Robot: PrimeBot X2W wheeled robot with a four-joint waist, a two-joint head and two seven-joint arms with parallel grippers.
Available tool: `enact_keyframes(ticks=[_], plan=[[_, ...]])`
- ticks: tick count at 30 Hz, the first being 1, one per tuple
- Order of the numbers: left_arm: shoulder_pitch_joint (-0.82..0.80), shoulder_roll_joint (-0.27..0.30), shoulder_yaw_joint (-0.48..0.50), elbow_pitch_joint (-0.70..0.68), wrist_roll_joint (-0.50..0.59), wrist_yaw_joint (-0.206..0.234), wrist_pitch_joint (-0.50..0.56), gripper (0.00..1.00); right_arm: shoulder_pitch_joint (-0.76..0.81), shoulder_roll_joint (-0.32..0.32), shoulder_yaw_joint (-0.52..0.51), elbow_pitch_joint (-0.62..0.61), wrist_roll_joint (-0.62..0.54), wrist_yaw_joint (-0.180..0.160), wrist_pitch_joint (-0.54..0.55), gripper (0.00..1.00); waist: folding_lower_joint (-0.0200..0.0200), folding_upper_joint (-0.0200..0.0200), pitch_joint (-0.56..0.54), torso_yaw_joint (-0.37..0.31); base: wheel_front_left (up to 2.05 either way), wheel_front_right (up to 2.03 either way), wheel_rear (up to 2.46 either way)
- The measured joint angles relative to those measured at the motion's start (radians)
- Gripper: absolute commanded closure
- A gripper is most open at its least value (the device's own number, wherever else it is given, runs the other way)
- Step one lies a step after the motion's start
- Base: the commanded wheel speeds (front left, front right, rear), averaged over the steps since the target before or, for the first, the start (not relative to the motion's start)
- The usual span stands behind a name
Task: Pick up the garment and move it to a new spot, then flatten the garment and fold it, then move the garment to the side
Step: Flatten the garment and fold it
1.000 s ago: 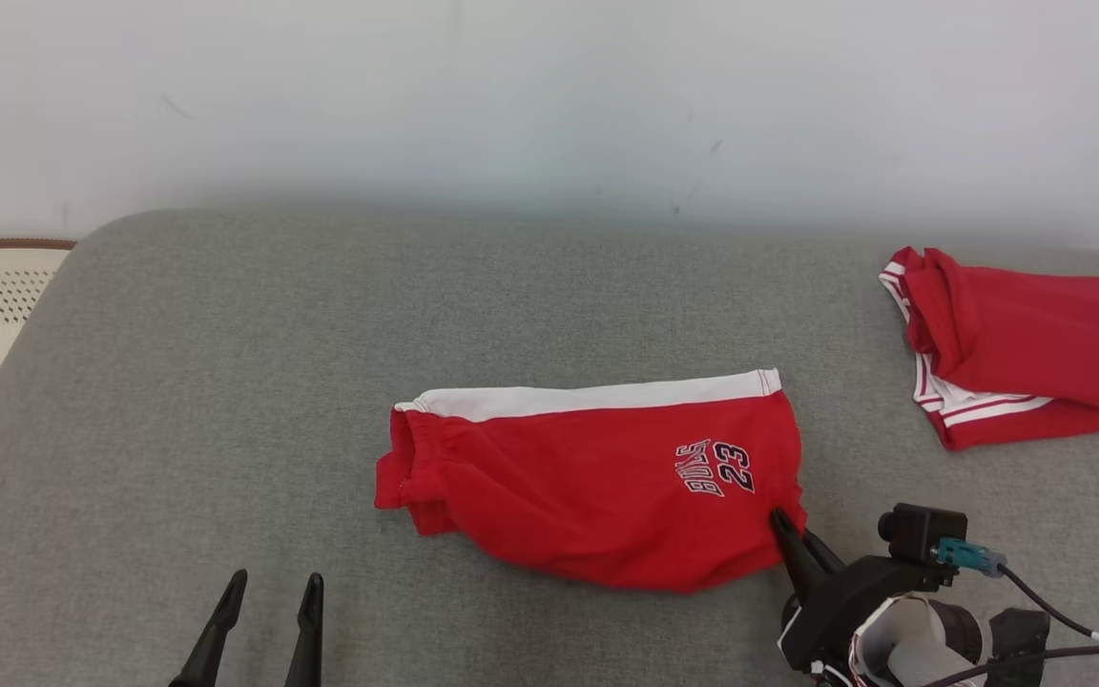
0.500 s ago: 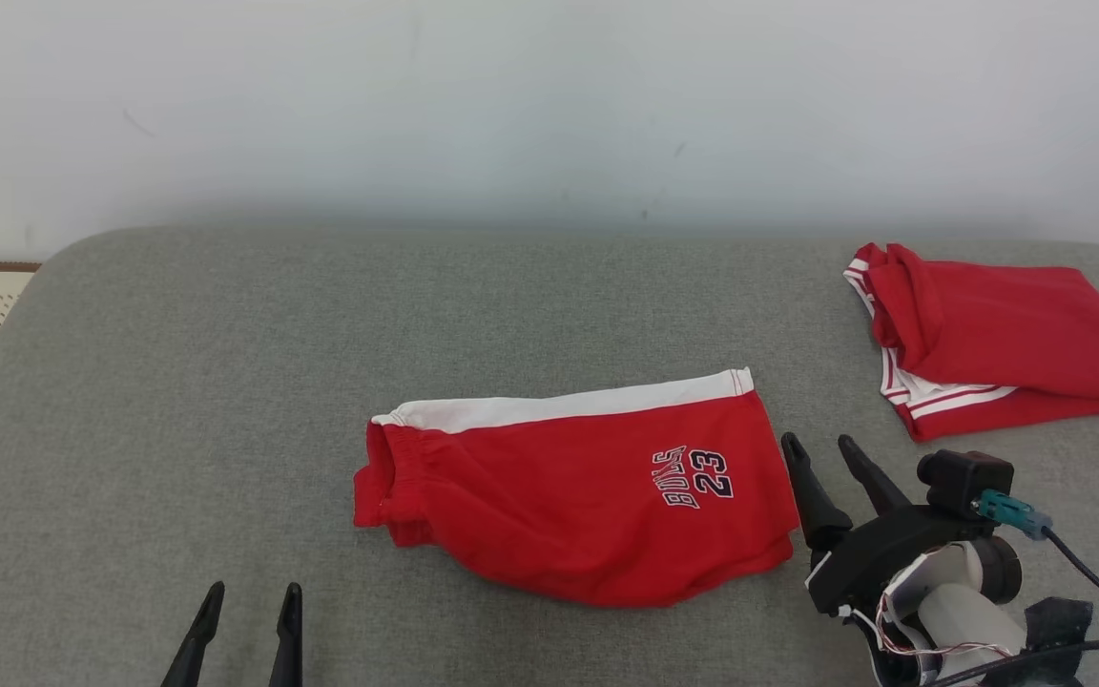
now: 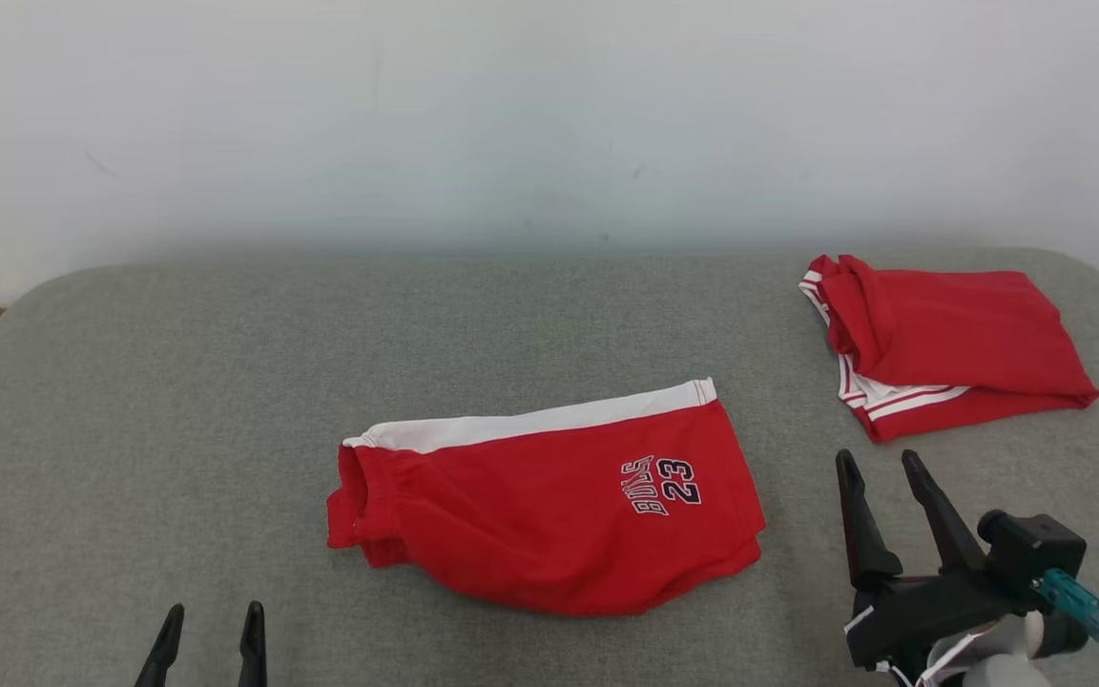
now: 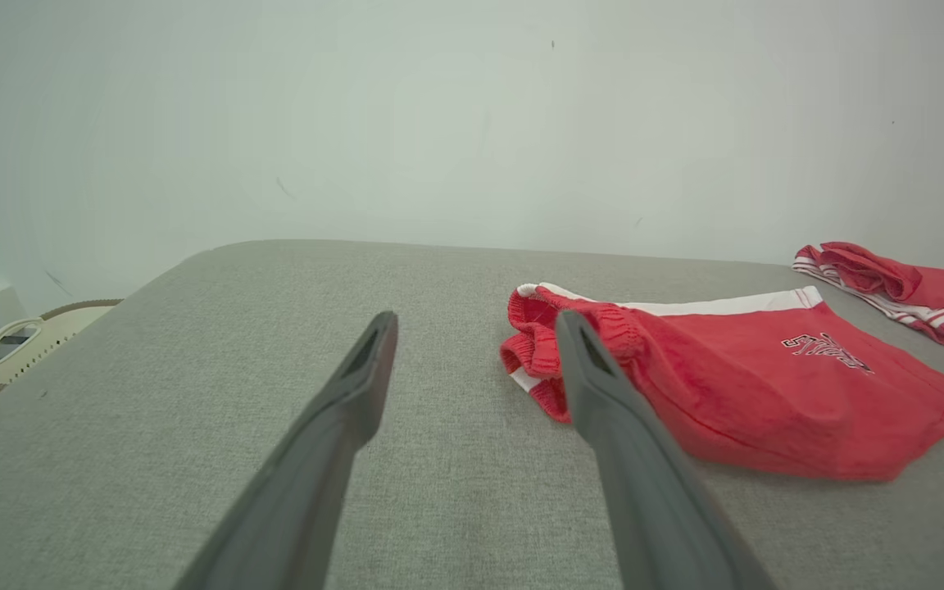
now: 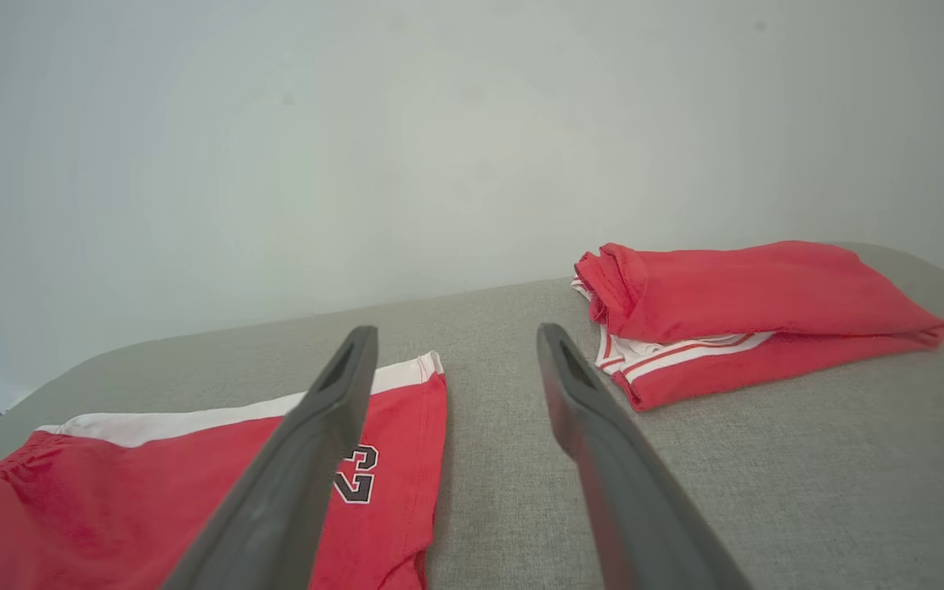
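Note:
The garment is a pair of red shorts with a white band and a "23" print. It lies folded in the middle of the grey cushion. My right gripper stands open just right of the garment's right edge, clear of the cloth, with nothing between its fingers. In the right wrist view the garment lies at the lower left behind the open right gripper. My left gripper is open near the front edge, left of the garment. In the left wrist view the left gripper points at the elastic end of the garment.
A second folded red garment with white stripes lies at the back right of the cushion, and is also visible as the striped garment. A pale perforated basket sits past the cushion's left edge. A plain wall stands behind.
My right gripper has let go of the garment's lower right corner, opened, and drawn off to the right. The head camera has shifted. The left gripper stays open.

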State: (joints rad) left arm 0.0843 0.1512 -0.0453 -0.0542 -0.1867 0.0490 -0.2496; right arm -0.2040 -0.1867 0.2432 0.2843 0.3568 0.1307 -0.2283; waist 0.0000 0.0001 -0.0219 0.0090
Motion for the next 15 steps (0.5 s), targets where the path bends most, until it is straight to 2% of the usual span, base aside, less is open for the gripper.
enact_keyframes(ticks=[4, 9, 15], plan=[[0.013, 0.004, 0.006, -0.012, -0.002, 0.010, 0.004, 0.00, 0.067, 0.032, -0.058, -0.100, -0.073, 0.000, 0.042, 0.00, 0.0000, 0.0000, -0.006, -0.011, 0.00, 0.00, 0.00], [0.025, 0.011, 0.009, -0.029, -0.004, 0.016, 0.020, 0.00, 0.136, 0.077, -0.096, -0.211, -0.112, 0.000, 0.094, 0.00, 0.0000, 0.0000, -0.008, -0.029, 0.00, 0.00, 0.00], [0.034, 0.015, 0.006, -0.036, -0.006, 0.020, 0.034, 0.00, 0.166, 0.089, -0.098, -0.265, -0.130, 0.000, 0.138, 0.00, 0.0000, -0.0001, -0.006, -0.044, 0.00, 0.00, 0.00]])
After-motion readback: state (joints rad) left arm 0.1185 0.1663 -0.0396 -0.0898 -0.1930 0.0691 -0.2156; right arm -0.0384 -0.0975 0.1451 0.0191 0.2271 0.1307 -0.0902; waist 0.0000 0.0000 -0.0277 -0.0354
